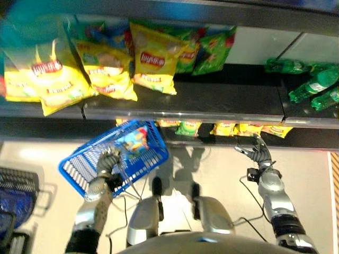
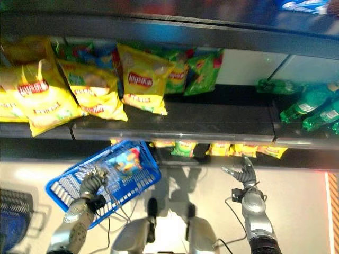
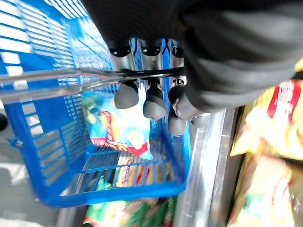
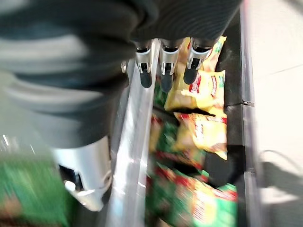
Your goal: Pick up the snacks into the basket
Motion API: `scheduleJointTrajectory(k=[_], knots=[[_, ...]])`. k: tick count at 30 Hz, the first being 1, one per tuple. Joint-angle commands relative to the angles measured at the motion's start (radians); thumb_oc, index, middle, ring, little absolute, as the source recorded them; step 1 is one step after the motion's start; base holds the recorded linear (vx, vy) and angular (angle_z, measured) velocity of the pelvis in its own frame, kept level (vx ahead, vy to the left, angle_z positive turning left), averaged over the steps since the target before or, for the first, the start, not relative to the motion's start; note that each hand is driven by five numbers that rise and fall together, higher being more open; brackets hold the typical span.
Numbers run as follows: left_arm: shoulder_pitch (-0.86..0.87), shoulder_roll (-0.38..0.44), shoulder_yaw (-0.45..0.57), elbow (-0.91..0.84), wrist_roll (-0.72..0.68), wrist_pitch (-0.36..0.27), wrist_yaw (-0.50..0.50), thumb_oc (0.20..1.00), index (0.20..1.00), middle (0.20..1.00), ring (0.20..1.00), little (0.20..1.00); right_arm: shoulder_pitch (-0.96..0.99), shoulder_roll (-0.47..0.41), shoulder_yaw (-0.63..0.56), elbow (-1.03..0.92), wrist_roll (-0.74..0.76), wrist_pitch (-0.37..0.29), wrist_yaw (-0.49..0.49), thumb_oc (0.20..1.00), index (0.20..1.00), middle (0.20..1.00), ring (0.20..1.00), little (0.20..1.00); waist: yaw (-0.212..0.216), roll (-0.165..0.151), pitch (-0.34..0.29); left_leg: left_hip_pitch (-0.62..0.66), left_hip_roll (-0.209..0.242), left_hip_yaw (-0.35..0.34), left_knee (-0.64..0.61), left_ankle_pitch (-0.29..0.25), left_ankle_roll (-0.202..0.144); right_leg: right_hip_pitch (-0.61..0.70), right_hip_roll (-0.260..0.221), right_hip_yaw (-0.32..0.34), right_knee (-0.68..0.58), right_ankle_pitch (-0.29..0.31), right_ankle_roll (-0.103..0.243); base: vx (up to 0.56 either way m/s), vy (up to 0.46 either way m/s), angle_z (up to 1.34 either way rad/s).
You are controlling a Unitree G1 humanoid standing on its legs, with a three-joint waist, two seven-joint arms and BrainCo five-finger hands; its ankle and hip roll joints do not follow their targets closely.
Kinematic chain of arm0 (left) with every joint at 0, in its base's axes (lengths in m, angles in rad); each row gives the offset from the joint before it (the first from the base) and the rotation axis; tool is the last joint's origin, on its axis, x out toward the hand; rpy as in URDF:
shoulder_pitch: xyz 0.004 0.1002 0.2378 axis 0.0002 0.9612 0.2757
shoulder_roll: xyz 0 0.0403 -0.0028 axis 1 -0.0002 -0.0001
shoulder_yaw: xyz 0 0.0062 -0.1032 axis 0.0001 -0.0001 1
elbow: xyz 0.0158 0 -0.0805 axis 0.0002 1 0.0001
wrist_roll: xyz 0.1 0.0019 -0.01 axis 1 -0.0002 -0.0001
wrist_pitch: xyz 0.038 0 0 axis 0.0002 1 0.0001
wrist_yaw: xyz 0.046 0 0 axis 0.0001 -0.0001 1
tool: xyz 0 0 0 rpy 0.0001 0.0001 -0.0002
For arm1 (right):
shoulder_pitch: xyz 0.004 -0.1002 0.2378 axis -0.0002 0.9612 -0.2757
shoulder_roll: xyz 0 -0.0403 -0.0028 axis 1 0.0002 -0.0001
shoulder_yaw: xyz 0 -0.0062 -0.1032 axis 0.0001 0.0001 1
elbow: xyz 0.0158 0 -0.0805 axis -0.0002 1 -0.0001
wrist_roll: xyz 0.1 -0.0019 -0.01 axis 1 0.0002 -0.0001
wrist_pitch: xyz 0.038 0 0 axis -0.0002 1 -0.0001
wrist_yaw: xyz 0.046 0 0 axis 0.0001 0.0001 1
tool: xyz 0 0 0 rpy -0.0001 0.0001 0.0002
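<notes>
A blue plastic basket (image 1: pixel 79 169) hangs from my left hand (image 1: pixel 107 160), whose fingers (image 3: pixel 152 99) are curled round its metal handle (image 3: pixel 57 80). A blue snack bag (image 1: pixel 133 141) lies inside it, and the left wrist view has the same bag (image 3: pixel 118 132) on the basket floor. My right hand (image 1: pixel 259 153) is open with nothing in it, just below the front edge of the lower shelf (image 1: pixel 222 138), near small yellow and green snack bags (image 1: pixel 233 128). Large yellow chip bags (image 1: pixel 154 59) and green bags (image 1: pixel 214 50) lie on the upper shelf.
Green bottles (image 1: pixel 312 84) lie on the upper shelf at the right. A dark wire basket (image 1: pixel 16 185) stands on the floor at the far left. Pale floor stretches beneath both hands.
</notes>
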State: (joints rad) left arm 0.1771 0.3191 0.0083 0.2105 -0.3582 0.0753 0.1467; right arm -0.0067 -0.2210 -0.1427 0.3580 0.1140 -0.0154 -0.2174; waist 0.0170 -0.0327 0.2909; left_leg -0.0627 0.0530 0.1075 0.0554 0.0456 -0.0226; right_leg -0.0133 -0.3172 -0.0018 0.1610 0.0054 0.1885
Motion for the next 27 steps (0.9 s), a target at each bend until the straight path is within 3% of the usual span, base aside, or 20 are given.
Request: scheduleJointTrajectory(k=[1,5,6,7,8,9,10,12,13,14,15,16,17,19,20,21,23,25,26,27], knots=[[0.012,0.027,0.006,-0.089,0.065,-0.077,-0.005,0.2,0.2,0.2,0.2,0.2,-0.024,-0.038,-0.037,-0.042,0.041,-0.059,-0.063,1.0,1.0,1.0,1.0,1.0,0.031,0.0,-0.077,-0.032,0.04,-0.082,0.035,-0.072,-0.004,-0.047,0.001,0.024,-0.01,0.099,0.004,-0.1,-0.517,-0.11],[0.018,0.003,-0.002,-0.074,0.046,-0.088,0.015,0.2,0.2,0.2,0.2,0.2,-0.062,-0.058,-0.025,-0.066,0.034,-0.058,-0.074,1.0,1.0,1.0,1.0,1.0,0.032,0.03,-0.072,-0.051,0.104,-0.097,0.066,-0.063,-0.053,-0.06,-0.038,0.096,-0.016,0.085,0.021,-0.13,-0.459,-0.47],[0.012,-0.017,-0.01,-0.072,0.024,-0.095,0.029,0.2,0.2,0.2,0.2,0.2,-0.079,-0.082,-0.017,-0.088,0.013,-0.053,-0.079,1.0,1.0,1.0,1.0,1.0,0.026,0.054,-0.06,-0.073,0.155,-0.12,0.068,-0.034,-0.087,-0.079,-0.034,0.153,-0.004,0.039,0.033,-0.18,-0.543,-0.36],[0.011,-0.018,-0.01,-0.071,0.024,-0.096,0.029,0.2,0.2,0.2,0.2,0.2,-0.08,-0.083,-0.017,-0.087,0.013,-0.053,-0.079,1.0,1.0,1.0,1.0,1.0,0.026,0.057,-0.06,-0.074,0.158,-0.12,0.067,-0.033,-0.089,-0.084,-0.03,0.154,0.002,0.036,0.032,-0.18,-0.597,-0.46],[0.013,-0.029,-0.012,-0.06,0.007,-0.101,0.044,0.2,0.2,0.2,0.2,0.2,-0.083,-0.101,-0.012,-0.088,-0.007,-0.052,-0.088,1.0,1.0,1.0,1.0,1.0,0.018,0.068,-0.051,-0.067,0.2,-0.143,0.04,0.0,-0.101,-0.1,0.001,0.2,0.065,-0.037,0.036,-0.09,-0.521,-0.13],[0.01,-0.026,-0.014,-0.039,0.017,-0.1,0.056,0.2,0.2,0.2,0.2,0.2,-0.064,-0.102,-0.006,-0.099,-0.024,-0.06,-0.102,1.0,1.0,1.0,1.0,1.0,0.014,0.076,-0.055,-0.072,0.257,-0.153,-0.001,0.052,-0.098,-0.117,0.086,0.212,0.148,-0.161,0.005,-0.09,-0.785,0.14],[0.009,-0.031,-0.005,-0.049,0.005,-0.101,0.045,0.2,0.2,0.2,0.2,0.2,-0.051,-0.109,0.001,-0.122,-0.045,-0.063,-0.091,1.0,1.0,1.0,1.0,1.0,0.01,0.076,-0.051,-0.062,0.292,-0.177,-0.036,0.101,-0.111,-0.118,0.104,0.194,0.171,-0.221,-0.01,-0.09,-0.751,0.64],[0.009,-0.065,-0.006,-0.036,-0.023,-0.106,0.061,0.2,0.2,0.2,0.2,0.2,-0.061,-0.12,0.032,-0.099,-0.064,-0.056,-0.109,1.0,1.0,1.0,1.0,1.0,0.005,0.085,-0.052,-0.045,0.303,-0.196,-0.096,0.169,-0.09,-0.147,0.143,0.145,0.226,-0.231,-0.042,-0.1,-0.792,0.82],[0.015,-0.089,-0.011,-0.034,-0.035,-0.11,0.053,0.2,0.2,0.2,0.2,0.2,-0.073,-0.147,0.046,-0.095,-0.083,-0.046,-0.091,1.0,1.0,1.0,1.0,1.0,0.008,0.065,-0.055,-0.038,0.259,-0.186,-0.059,0.136,-0.054,-0.121,0.155,0.114,0.168,-0.201,-0.057,-0.12,-0.86,0.57],[0.016,-0.092,-0.014,-0.037,-0.034,-0.105,0.049,0.2,0.2,0.2,0.2,0.2,-0.072,-0.147,0.046,-0.095,-0.071,-0.041,-0.088,1.0,1.0,1.0,1.0,1.0,0.01,0.054,-0.06,-0.038,0.217,-0.175,-0.008,0.1,-0.047,-0.106,0.156,0.095,0.124,-0.17,-0.062,-0.14,-0.877,0.36],[0.017,-0.098,-0.016,-0.045,-0.04,-0.108,0.044,0.2,0.2,0.2,0.2,0.2,-0.073,-0.144,0.047,-0.095,-0.057,-0.042,-0.085,1.0,1.0,1.0,1.0,1.0,0.015,0.048,-0.066,-0.036,0.132,-0.161,0.082,0.028,-0.036,-0.088,0.166,0.079,0.054,-0.144,-0.07,-0.09,-0.381,-0.12],[0.017,-0.098,-0.016,-0.045,-0.04,-0.108,0.043,0.2,0.2,0.2,0.2,0.2,-0.073,-0.144,0.047,-0.095,-0.057,-0.043,-0.085,1.0,1.0,1.0,1.0,1.0,0.015,0.048,-0.066,-0.041,0.131,-0.161,0.092,0.023,-0.034,-0.086,0.165,0.079,0.047,-0.139,-0.069,-0.08,-0.502,-0.14],[0.02,-0.103,-0.022,-0.053,-0.053,-0.11,0.029,0.2,0.2,0.2,0.2,0.2,-0.073,-0.142,0.065,-0.097,-0.054,-0.042,-0.07,1.0,1.0,1.0,1.0,1.0,0.018,0.051,-0.08,-0.037,-0.001,-0.13,0.179,-0.09,-0.012,-0.057,0.181,0.06,-0.024,-0.108,-0.078,-0.05,-0.427,-0.16],[0.012,-0.108,-0.031,-0.049,-0.052,-0.103,0.01,0.2,0.2,0.2,0.2,0.2,-0.061,-0.139,0.067,-0.1,-0.051,-0.042,-0.05,1.0,1.0,1.0,1.0,1.0,0.01,0.065,-0.102,-0.029,-0.088,-0.056,0.206,-0.149,0.016,-0.043,0.203,0.031,-0.07,-0.085,-0.082,-0.03,-0.375,-0.03],[0.013,-0.108,-0.032,-0.049,-0.052,-0.103,0.01,0.2,0.2,0.2,0.2,0.2,-0.06,-0.139,0.067,-0.1,-0.051,-0.042,-0.049,1.0,1.0,1.0,1.0,1.0,0.01,0.066,-0.101,-0.026,-0.088,-0.056,0.207,-0.152,0.018,-0.039,0.203,0.03,-0.072,-0.087,-0.081,0.03,-0.234,0.25],[0.02,-0.114,-0.039,-0.053,-0.016,-0.099,-0.002,0.2,0.2,0.2,0.2,0.2,-0.04,-0.131,0.061,-0.1,-0.064,-0.041,-0.044,1.0,1.0,1.0,1.0,1.0,0.008,0.101,-0.123,0.003,-0.18,-0.028,0.156,-0.176,0.049,-0.031,0.248,0.002,-0.088,-0.079,-0.085,0.04,-0.151,0.17],[0.039,-0.125,-0.03,-0.07,-0.021,-0.088,0.005,0.2,0.2,0.2,0.2,0.2,-0.024,-0.109,0.056,-0.084,-0.061,-0.042,-0.044,1.0,1.0,1.0,1.0,1.0,0.022,0.119,-0.128,0.039,-0.206,-0.09,0.082,-0.167,0.073,-0.037,0.292,-0.008,-0.06,-0.072,-0.084,0.05,-0.23,0.19],[0.039,-0.12,-0.03,-0.078,-0.02,-0.086,0.0,0.2,0.2,0.2,0.2,0.2,-0.012,-0.102,0.056,-0.089,-0.056,-0.044,-0.029,1.0,1.0,1.0,1.0,1.0,0.013,0.11,-0.125,0.051,-0.202,-0.11,0.07,-0.165,0.081,-0.053,0.299,-0.02,-0.004,-0.073,-0.077,0.01,-0.188,-0.1],[0.034,-0.092,-0.018,-0.092,-0.005,-0.071,0.0,0.2,0.2,0.2,0.2,0.2,-0.001,-0.096,0.058,-0.132,-0.064,-0.046,-0.001,1.0,1.0,1.0,1.0,1.0,-0.012,0.088,-0.097,0.07,-0.167,-0.123,0.041,-0.154,0.09,-0.143,0.305,-0.027,0.199,-0.026,-0.009,-0.04,-0.14,-0.33],[0.034,-0.091,-0.017,-0.092,-0.005,-0.07,0.0,0.2,0.2,0.2,0.2,0.2,-0.001,-0.095,0.058,-0.134,-0.065,-0.044,0.0,1.0,1.0,1.0,1.0,1.0,-0.012,0.084,-0.097,0.07,-0.17,-0.122,0.037,-0.152,0.09,-0.149,0.303,-0.026,0.209,-0.03,-0.008,-0.1,-0.326,0.12]])
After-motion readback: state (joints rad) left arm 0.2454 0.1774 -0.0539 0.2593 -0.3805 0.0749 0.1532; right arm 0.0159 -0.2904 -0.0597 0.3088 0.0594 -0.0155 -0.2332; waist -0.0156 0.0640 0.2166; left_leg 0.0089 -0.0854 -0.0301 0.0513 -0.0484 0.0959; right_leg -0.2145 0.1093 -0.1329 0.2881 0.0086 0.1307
